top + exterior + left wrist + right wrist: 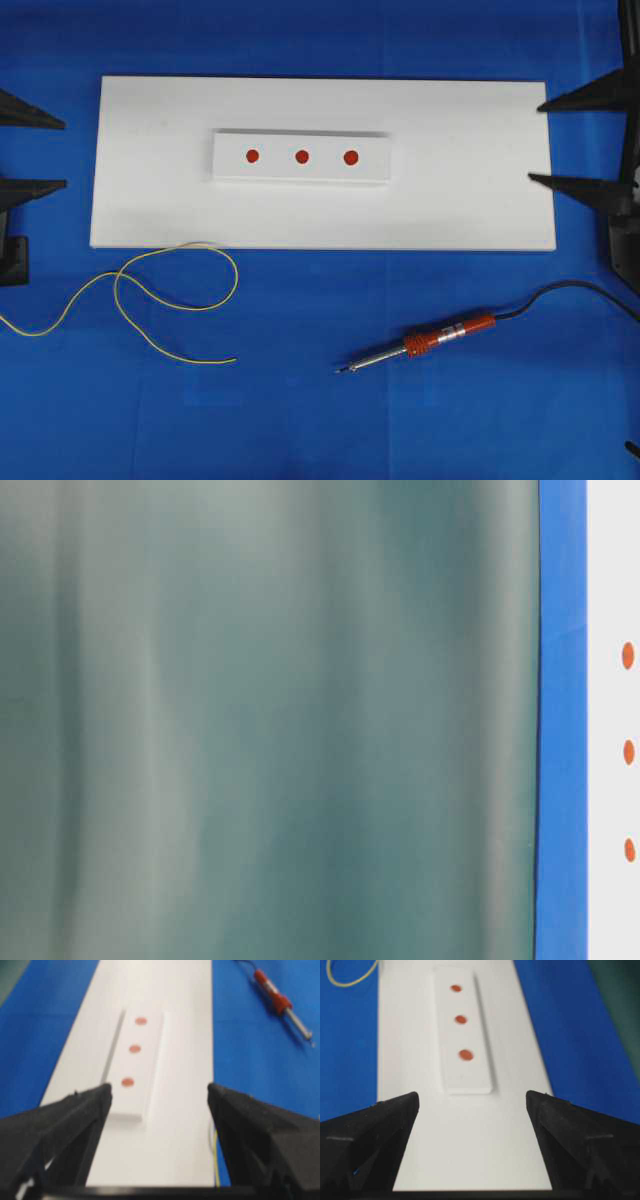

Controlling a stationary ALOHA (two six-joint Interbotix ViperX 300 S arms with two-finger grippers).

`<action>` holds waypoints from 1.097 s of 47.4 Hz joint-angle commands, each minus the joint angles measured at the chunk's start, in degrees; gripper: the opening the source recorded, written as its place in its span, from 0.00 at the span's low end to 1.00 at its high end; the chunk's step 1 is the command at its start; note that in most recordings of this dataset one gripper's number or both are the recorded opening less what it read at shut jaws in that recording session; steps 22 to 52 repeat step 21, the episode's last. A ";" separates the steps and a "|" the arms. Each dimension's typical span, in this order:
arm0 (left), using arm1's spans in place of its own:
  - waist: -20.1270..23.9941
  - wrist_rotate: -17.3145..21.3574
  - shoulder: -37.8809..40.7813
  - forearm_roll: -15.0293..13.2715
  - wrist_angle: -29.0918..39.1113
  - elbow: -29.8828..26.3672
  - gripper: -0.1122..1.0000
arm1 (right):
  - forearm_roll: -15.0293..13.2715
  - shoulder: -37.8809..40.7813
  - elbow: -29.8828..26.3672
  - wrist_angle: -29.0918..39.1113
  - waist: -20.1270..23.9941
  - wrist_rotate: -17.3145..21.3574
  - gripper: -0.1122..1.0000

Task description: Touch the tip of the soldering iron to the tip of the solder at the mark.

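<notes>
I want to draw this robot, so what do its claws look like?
Each claw has two black fingers, wide at the back and tapering to a point like long triangles. The left gripper and right gripper look the same. Up close the fingers look matte and rough. No cables or markings show on them.

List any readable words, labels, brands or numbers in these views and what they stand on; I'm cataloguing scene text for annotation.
No text can be read in any view.
soldering iron: a pale band on its orange-red handle may carry print, too small and blurred to read.
small white block: three red dots, marks only, no letters or numbers.
white board: blank.
solder: no marking visible.
</notes>
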 commanded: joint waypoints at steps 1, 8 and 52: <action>0.18 -0.35 -0.35 -0.18 -0.70 0.79 0.75 | 0.18 0.26 1.49 -3.96 -0.18 0.62 0.86; 0.18 -2.29 0.00 -0.18 -2.55 3.43 0.74 | 0.26 0.79 5.63 -10.28 -0.79 2.37 0.86; 0.18 -5.19 0.00 -0.18 -7.91 5.89 0.74 | 0.35 1.23 9.40 -17.67 -1.32 3.52 0.86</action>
